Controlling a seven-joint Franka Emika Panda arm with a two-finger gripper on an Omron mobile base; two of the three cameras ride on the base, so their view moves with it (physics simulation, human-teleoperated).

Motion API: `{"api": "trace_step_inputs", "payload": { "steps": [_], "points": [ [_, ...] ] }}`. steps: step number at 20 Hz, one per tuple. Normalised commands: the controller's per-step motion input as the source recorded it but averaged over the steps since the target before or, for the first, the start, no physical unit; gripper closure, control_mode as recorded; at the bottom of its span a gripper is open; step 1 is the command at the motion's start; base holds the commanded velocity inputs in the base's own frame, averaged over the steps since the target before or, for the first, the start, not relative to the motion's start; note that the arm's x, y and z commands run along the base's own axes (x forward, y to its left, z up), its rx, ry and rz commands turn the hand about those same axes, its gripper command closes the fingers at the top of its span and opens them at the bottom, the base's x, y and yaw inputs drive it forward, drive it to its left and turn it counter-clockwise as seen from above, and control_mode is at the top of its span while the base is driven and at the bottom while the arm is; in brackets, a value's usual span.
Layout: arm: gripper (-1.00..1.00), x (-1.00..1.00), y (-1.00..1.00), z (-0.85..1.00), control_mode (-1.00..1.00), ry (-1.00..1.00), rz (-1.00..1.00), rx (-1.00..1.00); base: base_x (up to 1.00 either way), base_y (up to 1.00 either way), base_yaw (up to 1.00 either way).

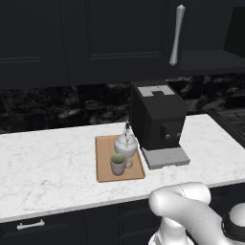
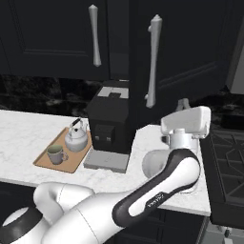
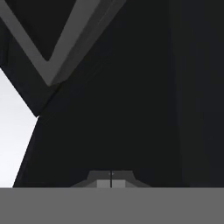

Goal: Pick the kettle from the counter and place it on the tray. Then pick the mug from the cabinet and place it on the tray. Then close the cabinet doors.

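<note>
1. The two-finger gripper is clenched with nothing between its tips: in the hand view the two dark tips meet at the bottom edge, facing a near-black panelled surface at close range.
2. The white arm's hand sits to the right of the black boxy coffee machine, just beside the lower edge of the near-black panelled cabinet door that stands ajar.
3. Key relation: the ajar door lies directly ahead of and above the hand. Its long axis is vertical, as is its long silver bar handle. Whether the tips touch the panel cannot be told.
4. The left-hand cabinet door with its own silver bar handle appears flush and shut.
5. The flat light-brown wooden tray lies on the white marble counter, just left of the coffee machine.
6. Tray contents: the squat white-silver kettle at the rear, and the pale grey-green mug in front of it, both upright.
7. Judgement: both placements are complete; closing the doors remains, and the coming move is a push on the ajar door.
</note>
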Motion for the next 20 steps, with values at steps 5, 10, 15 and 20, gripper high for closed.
{"api": "trace_step_inputs", "payload": {
  "steps": [5,10,15,20],
  "points": [
    [1.00,0.09,0.41,0.24,-1.00,0.39,0.00,-0.11,0.00,0.00,0.00],
    [1.00,0.36,0.53,-0.03,-1.00,0.30,0.00,-0.04,0.00,0.00,0.00],
    [1.00,0.59,0.59,-0.08,-1.00,0.17,0.00,0.00,0.00,0.00,0.00],
    [1.00,0.67,0.67,-0.15,-1.00,0.21,0.00,-0.07,0.00,0.00,0.00]
  ]
}}
